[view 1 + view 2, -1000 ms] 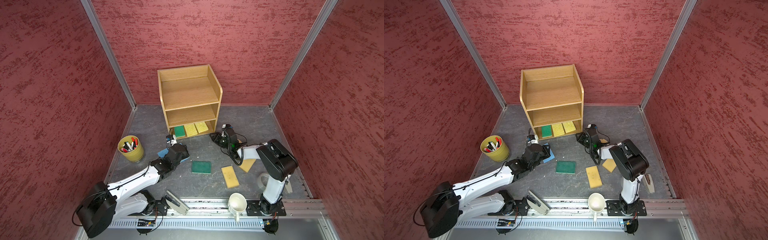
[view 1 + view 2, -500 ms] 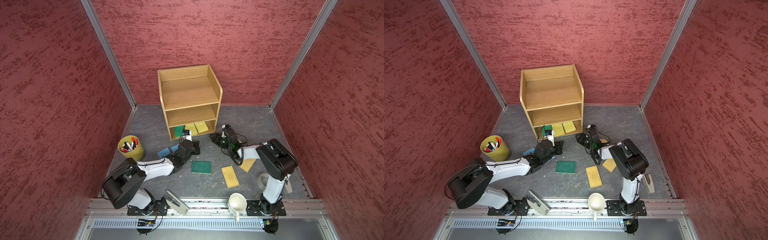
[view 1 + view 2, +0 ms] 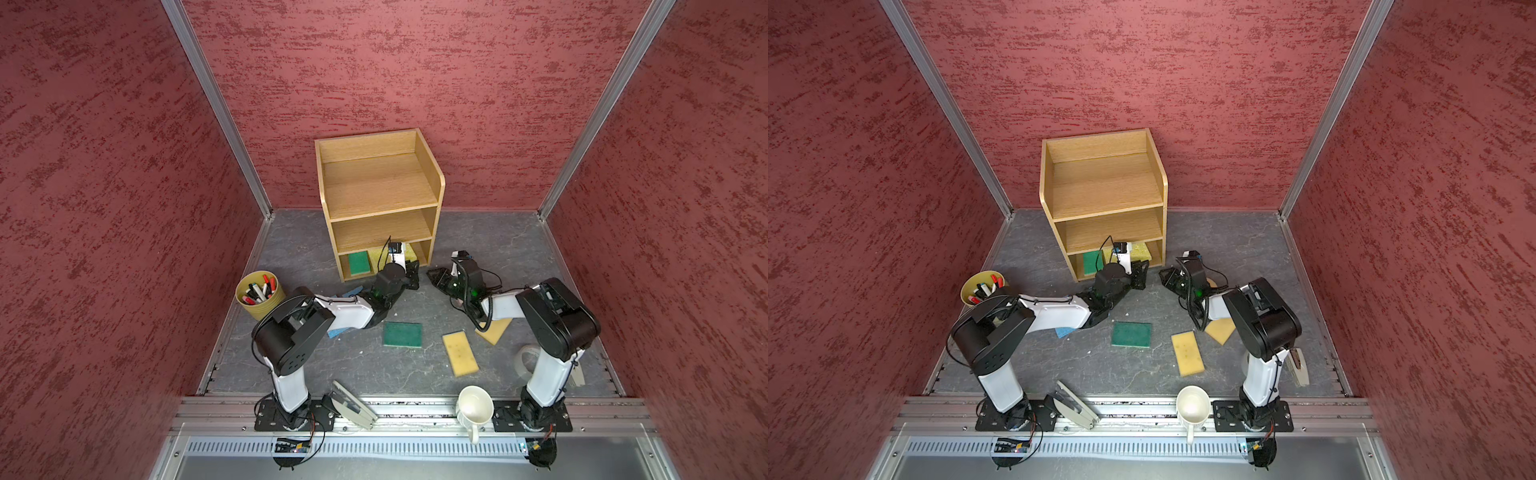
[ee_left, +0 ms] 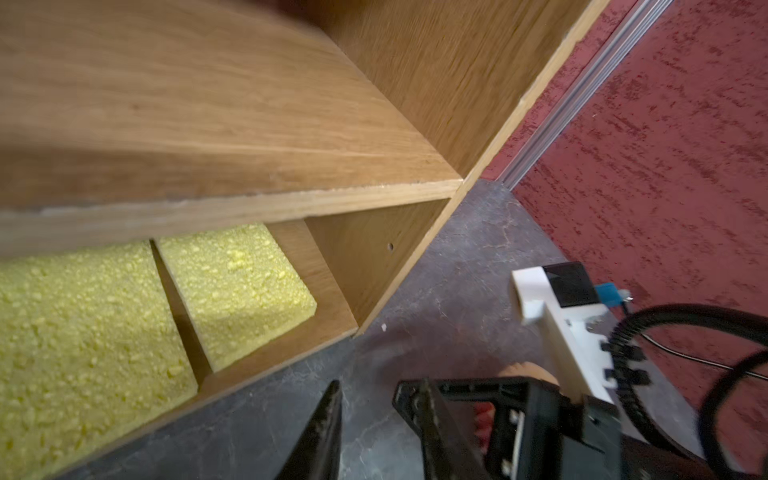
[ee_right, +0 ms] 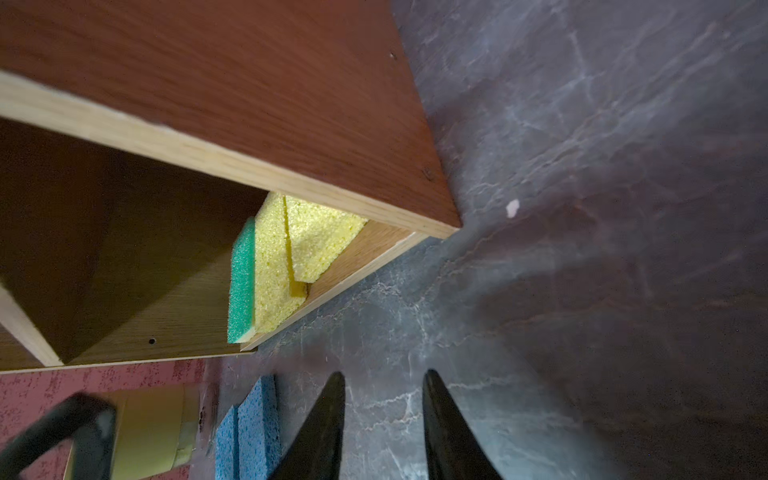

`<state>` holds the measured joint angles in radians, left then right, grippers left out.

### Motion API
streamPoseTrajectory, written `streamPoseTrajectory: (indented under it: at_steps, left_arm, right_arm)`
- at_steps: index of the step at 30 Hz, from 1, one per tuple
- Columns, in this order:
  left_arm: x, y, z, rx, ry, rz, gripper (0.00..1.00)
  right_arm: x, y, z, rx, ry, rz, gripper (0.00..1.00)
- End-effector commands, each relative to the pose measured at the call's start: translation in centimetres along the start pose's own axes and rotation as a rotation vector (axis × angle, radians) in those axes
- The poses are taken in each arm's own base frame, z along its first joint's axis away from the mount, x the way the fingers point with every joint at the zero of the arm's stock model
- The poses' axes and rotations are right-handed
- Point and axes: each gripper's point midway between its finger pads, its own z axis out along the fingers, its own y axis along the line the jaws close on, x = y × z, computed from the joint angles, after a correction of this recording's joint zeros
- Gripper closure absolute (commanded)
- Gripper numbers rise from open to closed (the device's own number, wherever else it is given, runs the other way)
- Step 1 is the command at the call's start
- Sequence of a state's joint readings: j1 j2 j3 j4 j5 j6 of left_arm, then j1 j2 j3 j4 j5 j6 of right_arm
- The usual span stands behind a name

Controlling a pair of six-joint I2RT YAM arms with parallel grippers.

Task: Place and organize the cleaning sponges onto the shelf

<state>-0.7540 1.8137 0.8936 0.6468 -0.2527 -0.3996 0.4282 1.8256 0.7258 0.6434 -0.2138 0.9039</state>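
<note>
Sponges loose up front: tan sponges, loose green sponge, blue sponges; left gripper, right gripper both part-open, empty, close together; back one off first; shelf bottom tier nearly full: shelved green sponge, yellow sponges; aim next at bare middle tier.

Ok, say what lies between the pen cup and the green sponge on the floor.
The left arm, a blue sponge peeking from under it; both top views show it.
</note>
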Motion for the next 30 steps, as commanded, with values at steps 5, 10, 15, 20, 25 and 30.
streamPoseTrajectory:
  at_steps: [5, 10, 15, 20, 25, 30]
  left_arm:
    - [0.9, 0.7, 2.6, -0.085, 0.009, 0.075, 0.66]
    - [0.8, 2.0, 3.6, -0.189, -0.012, 0.111, 0.58]
    - [1.5, 3.7, 5.2, -0.316, 0.045, 0.128, 0.53]
    - [3.0, 5.1, 6.0, -0.424, 0.106, 0.122, 0.52]
    - [3.2, 5.8, 6.2, -0.457, 0.104, 0.047, 0.44]
    - [3.7, 6.5, 6.8, -0.512, 0.16, -0.001, 0.32]
  right_arm:
    - [-0.6, 1.0, -0.6, -0.06, -0.023, -0.014, 0.66]
    - [-0.1, 0.4, -0.3, -0.079, -0.002, 0.021, 0.67]
    - [-0.1, 0.0, -0.3, -0.1, 0.005, 0.047, 0.66]
    - [-0.3, -0.5, -0.5, -0.111, 0.008, 0.074, 0.66]
    - [-0.4, -1.0, -0.7, -0.119, 0.01, 0.101, 0.66]
    - [-0.1, -1.5, -0.6, -0.134, 0.02, 0.131, 0.66]
